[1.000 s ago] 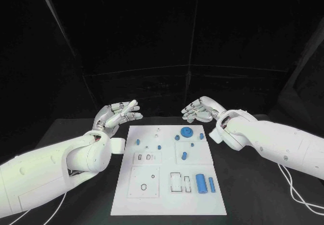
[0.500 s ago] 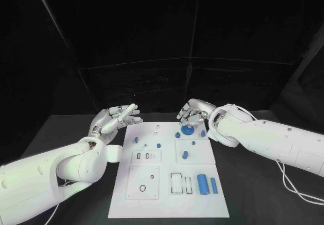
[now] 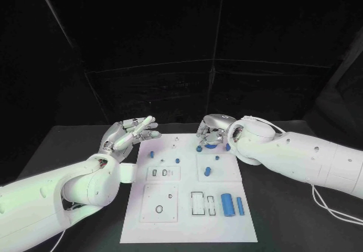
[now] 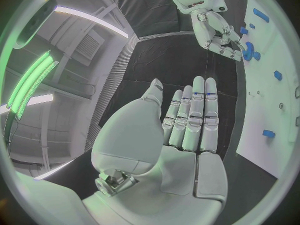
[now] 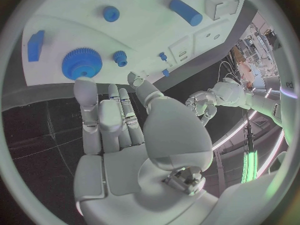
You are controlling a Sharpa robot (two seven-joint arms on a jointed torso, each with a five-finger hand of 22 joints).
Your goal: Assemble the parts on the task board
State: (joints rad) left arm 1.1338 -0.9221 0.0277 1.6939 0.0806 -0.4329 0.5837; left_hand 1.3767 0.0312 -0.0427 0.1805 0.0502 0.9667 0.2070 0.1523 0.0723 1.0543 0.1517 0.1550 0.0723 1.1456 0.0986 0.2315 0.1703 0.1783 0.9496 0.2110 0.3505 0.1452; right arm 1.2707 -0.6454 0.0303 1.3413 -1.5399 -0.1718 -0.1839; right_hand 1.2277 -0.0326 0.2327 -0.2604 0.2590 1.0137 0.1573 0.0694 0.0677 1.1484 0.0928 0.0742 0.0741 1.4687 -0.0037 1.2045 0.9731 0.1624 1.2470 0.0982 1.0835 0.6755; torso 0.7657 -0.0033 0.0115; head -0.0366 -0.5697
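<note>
— Blue gear (image 5: 82,63) sits at the far end of the board (image 3: 189,220), and the right hand (image 3: 211,131) hovers just over it, fingers apart and holding nothing.

— What could go wrong there?

— Small pegs (image 5: 119,59) stand just beside the gear. If the fingers come down off-centre, I judge they could knock one over or push the gear along the board instead of lifting it.

— And the left hand (image 3: 130,132)?

— Spread and holding nothing, above the tabletop (image 3: 287,194) beside the board's far left corner, apart from every part.

— Anything else at risk?

— The cylinder (image 3: 226,204) lies on its side near the near end. A bump to the board might set it rolling, I'd guess.
</note>
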